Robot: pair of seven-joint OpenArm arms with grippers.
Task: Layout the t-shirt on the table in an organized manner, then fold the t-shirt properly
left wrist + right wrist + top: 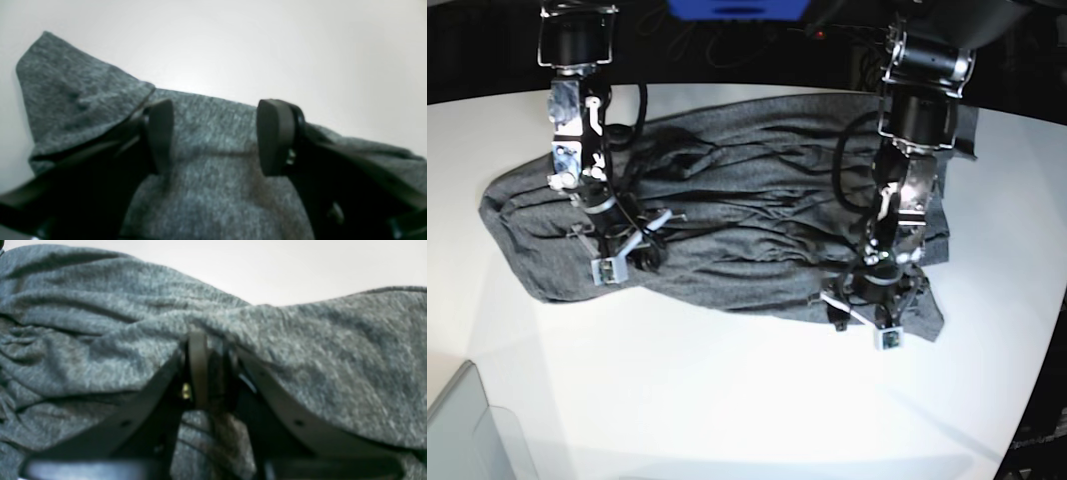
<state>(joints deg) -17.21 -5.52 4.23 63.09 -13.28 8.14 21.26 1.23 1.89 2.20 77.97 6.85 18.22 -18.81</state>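
Base view looked down from high at the whole table (727,400). Both wrist views sat close over the t-shirt (747,220), facing the table's edge, sharing only that cloth.

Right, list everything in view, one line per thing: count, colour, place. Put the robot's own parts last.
heathered dark grey knit long-sleeved t-shirt: one, dark grey, spread wrinkled across the middle of the table, under both arms.
glossy white table: one, white, fills most of the base view, curved edge at its right.
translucent grey bin corner: one, grey, bottom left of the base view.
left end effector: one, black, open, poised over the shirt's edge, on the base view's right.
right end effector: one, black, pinched shut on a fold of the shirt, on the base view's left.
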